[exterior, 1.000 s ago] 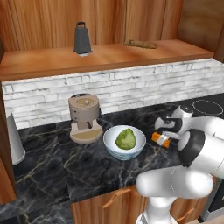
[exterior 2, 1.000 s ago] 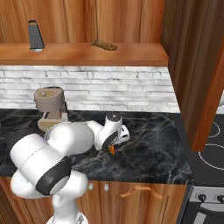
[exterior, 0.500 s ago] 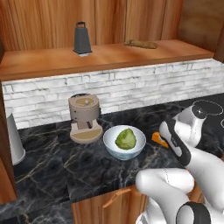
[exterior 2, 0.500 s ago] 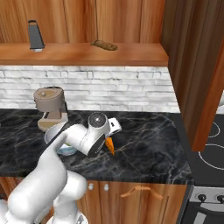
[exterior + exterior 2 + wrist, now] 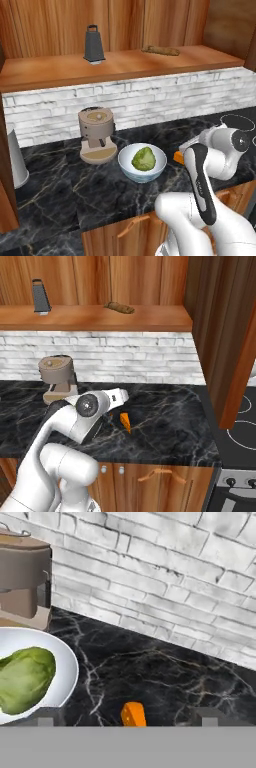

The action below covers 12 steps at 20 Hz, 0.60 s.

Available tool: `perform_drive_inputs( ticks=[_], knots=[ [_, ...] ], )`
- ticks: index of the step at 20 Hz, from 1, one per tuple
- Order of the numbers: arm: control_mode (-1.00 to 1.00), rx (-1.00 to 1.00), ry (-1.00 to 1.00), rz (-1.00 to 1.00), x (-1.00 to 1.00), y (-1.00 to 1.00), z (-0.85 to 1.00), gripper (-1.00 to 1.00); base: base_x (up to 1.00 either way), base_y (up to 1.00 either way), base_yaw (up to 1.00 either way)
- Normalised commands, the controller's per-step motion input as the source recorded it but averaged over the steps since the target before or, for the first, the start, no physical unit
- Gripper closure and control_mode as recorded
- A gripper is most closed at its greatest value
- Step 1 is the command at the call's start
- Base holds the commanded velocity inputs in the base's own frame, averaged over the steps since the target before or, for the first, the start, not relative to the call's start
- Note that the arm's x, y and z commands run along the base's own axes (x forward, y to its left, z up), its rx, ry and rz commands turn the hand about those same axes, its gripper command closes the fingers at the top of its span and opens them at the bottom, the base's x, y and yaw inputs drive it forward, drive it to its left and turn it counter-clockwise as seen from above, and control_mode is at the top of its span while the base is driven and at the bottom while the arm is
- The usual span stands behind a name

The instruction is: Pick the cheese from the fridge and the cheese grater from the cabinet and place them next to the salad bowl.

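Now, step in hand: the cheese (image 5: 125, 421) lies on the dark marble counter (image 5: 170, 431) just beside the salad bowl (image 5: 142, 162), on the side away from the coffee machine (image 5: 97, 135), so the first half of the task looks done (a judgement from how it lies).
Gripper: in the hand view the gripper (image 5: 127, 719) has its two dark tips standing wide apart, one on each side of the cheese and clear of it; nothing is held.
Cheese grater: the cheese grater (image 5: 93, 44) stands upright on the wooden shelf (image 5: 125, 65) of the cabinet (image 5: 75, 22), up and behind the salad bowl, almost above the coffee machine, untouched.
Next move: judged from this, the arm must lift away from the cheese, reach up over the salad bowl to the shelf and close on the grater's narrow body or loop handle (the brick wall (image 5: 150, 97) lies between counter and shelf, so the lift is tall), then set it down near the bowl.
Risk: a low swing could knock the bowl or the coffee machine.
Count: one cheese, one cheese grater, one salad bowl with one lettuce head (image 5: 144, 158), one coffee machine, one brown thing (image 5: 160, 50) lying farther along the shelf from the grater (too small to name).
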Motion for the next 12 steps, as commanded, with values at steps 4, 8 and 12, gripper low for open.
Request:
perform_drive_inputs(
  ticks=[4, 8, 12],
  knots=[
    [-1.00, 0.24, -0.02, -0.03, -0.10, 0.26, 1.00, -1.00, 0.00, 0.00, 0.00],
    [-1.00, 0.05, 0.05, 0.00, -0.15, 0.06, 1.00, -1.00, 0.00, 0.00, 0.00],
    [-1.00, 0.00, 0.13, 0.00, -0.47, 0.08, 1.00, -1.00, 0.00, 0.00, 0.00]
  ],
)
